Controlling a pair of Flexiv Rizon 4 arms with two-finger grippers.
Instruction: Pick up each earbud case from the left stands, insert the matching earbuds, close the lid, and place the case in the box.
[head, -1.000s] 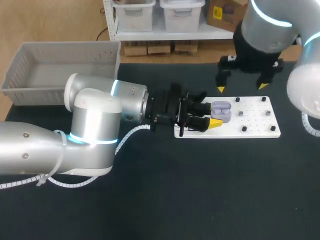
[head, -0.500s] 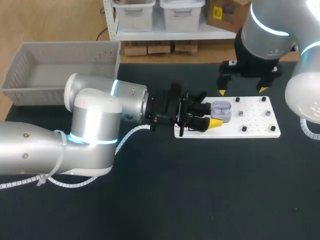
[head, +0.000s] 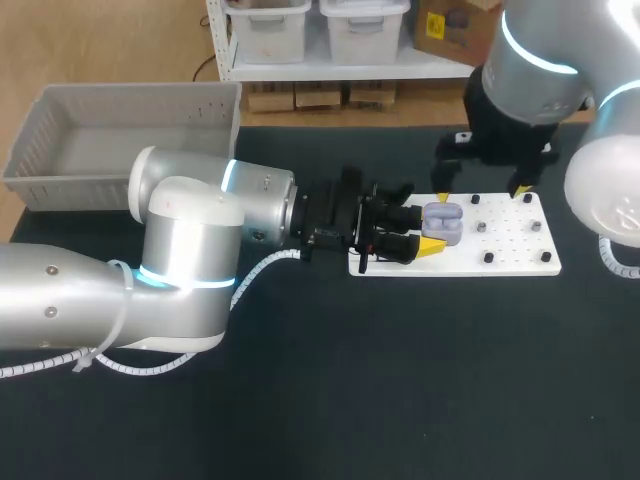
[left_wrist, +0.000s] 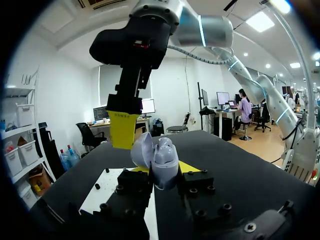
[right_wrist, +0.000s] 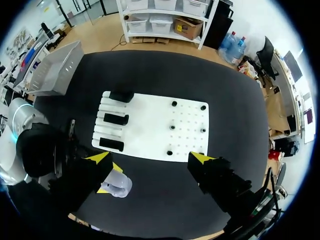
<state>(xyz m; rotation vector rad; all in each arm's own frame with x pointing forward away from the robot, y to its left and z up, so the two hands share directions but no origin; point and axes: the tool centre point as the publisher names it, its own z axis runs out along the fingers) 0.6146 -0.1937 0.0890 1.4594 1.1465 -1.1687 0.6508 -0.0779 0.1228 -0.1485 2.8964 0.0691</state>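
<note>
covering work area: black table (head: 400, 380), white pegboard (head: 510, 250) lying on it, grey box (head: 120, 130) well apart from both grippers. left gripper (head: 425, 231) pinching lavender earbud case (head: 443, 222) from two sides over pegboard, lid looks open. right gripper (head: 482, 193) above case, fingers spread wide, holding nothing. right wrist view alone shows three black stands (right_wrist: 114, 119) on pegboard, ahead of its gripper; case under one finger. left wrist view shows right gripper's yellow fingertip (left_wrist: 122, 130) just behind case; touching or apart, cannot tell.
</note>
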